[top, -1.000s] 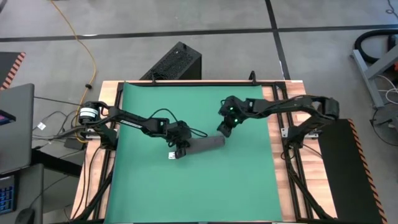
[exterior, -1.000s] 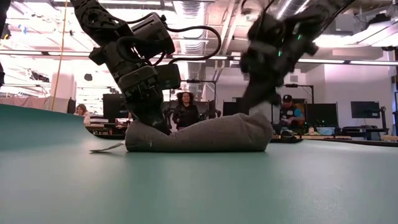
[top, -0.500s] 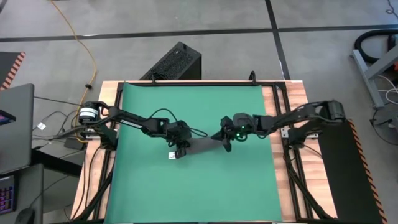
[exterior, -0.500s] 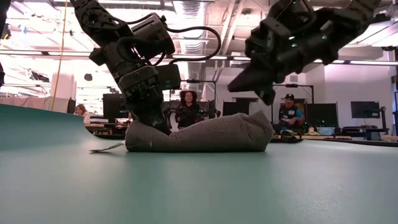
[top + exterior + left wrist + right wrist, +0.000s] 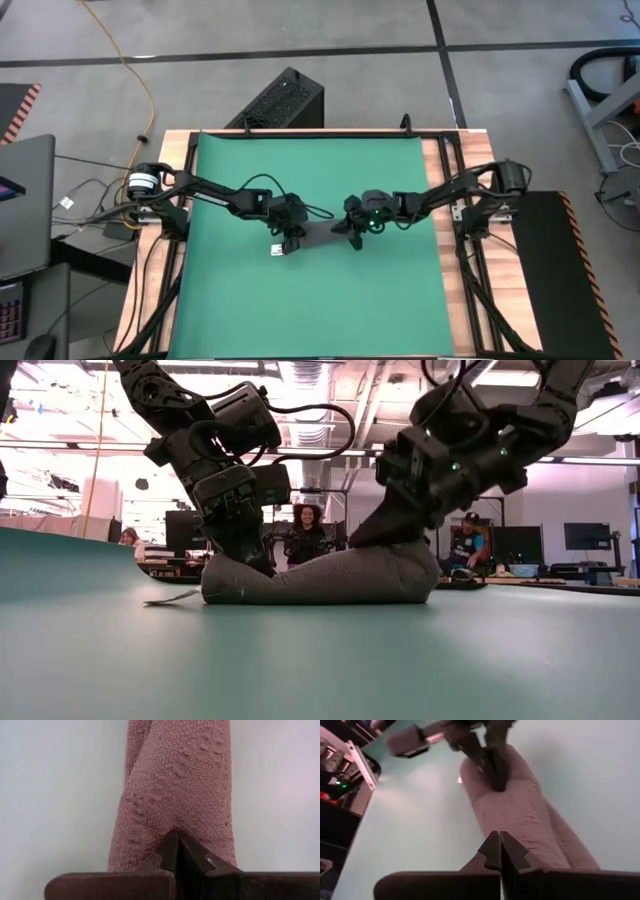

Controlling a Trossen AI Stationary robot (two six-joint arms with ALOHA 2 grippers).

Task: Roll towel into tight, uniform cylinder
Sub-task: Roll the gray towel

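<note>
The dark grey towel (image 5: 322, 236) lies rolled into a short, thick roll on the green mat (image 5: 300, 300). It also shows in the low view (image 5: 320, 580). Its small white tag (image 5: 172, 598) lies flat on the mat at the roll's left end. My left gripper (image 5: 289, 240) is shut and stands on the roll's left end. My right gripper (image 5: 350, 235) is shut and slants down onto the roll near its right end. The left gripper also shows farther off in the right wrist view (image 5: 492, 770). My left gripper presses its shut fingertips (image 5: 177, 840) down on the top of the roll's left end (image 5: 240, 572), coming steeply from above. The cloth is dented under the tips. The roll lies on the mat. My right gripper sets its shut fingertips (image 5: 499, 842) on the roll's top, near its right end (image 5: 372, 550). It slants down from the table's right side, along the roll. The roll lies on the mat.
Bare green mat lies all around the roll. The mat sits on a wooden table with black rails (image 5: 462, 230) at both sides. In the low view, people sit at desks (image 5: 300, 535) in the room behind the table.
My right gripper has left the spot behind the roll's right end. It rose, tipped from pointing down to slanting, went toward the near left and came down on the roll's top. The roll and my left gripper have kept still.
</note>
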